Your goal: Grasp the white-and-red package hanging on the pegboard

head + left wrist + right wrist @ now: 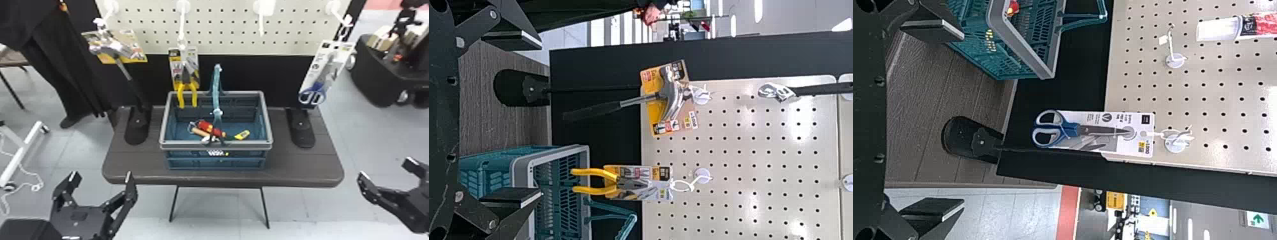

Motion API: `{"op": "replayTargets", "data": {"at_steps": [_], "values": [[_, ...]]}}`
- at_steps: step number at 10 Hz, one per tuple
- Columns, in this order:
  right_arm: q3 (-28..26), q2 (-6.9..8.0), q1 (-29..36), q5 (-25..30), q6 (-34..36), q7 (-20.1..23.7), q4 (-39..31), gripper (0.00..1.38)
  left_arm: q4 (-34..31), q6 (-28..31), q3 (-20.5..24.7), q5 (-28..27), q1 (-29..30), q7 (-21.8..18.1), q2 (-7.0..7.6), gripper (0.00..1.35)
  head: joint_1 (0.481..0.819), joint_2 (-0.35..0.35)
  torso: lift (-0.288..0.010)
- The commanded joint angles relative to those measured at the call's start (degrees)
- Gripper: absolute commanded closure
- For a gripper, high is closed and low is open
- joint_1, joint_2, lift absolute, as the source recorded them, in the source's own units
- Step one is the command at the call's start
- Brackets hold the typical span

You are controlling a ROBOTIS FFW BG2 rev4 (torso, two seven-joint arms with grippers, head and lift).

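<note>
Left end effector (101, 177) and right end effector (386, 169) spread open; 1 white-and-red package (1233, 28) among 5 on pegboard (1203, 90).

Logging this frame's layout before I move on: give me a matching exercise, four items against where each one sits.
Things
1. steel hammer with black handle on a yellow card
2. yellow-handled pliers on a card
3. blue-handled scissors on a white card
4. teal plastic basket with grey rim

Places
A. middle of the dark table
B. right-end hook of the white pegboard
C. left-end hook of the pegboard
D. hook second from left, just behind the basket

Pairs: 1-C, 2-D, 3-B, 4-A
</note>
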Motion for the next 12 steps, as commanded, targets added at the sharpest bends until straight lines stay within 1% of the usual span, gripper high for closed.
{"op": "replayTargets", "data": {"at_steps": [1, 8, 9, 11, 12], "values": [[0.0, 0.05, 0.0, -0.1, -0.1, 0.0, 0.2, 0.13, 0.0, -0.1, 0.0, 0.0, 0.0, 0.0, -0.07, 0.25, 0.819, 0.008, -0.1], [0.0, 0.05, -0.5, -0.4, 0.3, 0.1, 0.3, 0.13, 0.0, -0.2, -0.1, 0.0, -0.1, 0.0, -0.07, 0.25, 0.819, 0.008, -0.1], [0.0, 0.05, -0.6, -1.6, 0.6, 0.4, -0.1, 0.13, -0.1, -0.2, -0.1, 0.0, -0.2, 0.0, 0.1, 0.25, 0.819, 0.008, -0.1], [0.0, 0.05, -1.1, -0.9, 3.4, 0.7, -3.2, 0.13, -0.3, -0.5, 0.2, -0.1, 0.1, 0.2, 0.1, 0.25, 0.819, 0.008, -0.1], [0.0, 0.05, -2.5, -1.0, 3.4, 0.7, -3.1, 0.13, -0.3, -0.6, 0.0, 0.0, -0.2, 0.2, 0.19, 0.25, 0.819, 0.008, -0.1]]}}
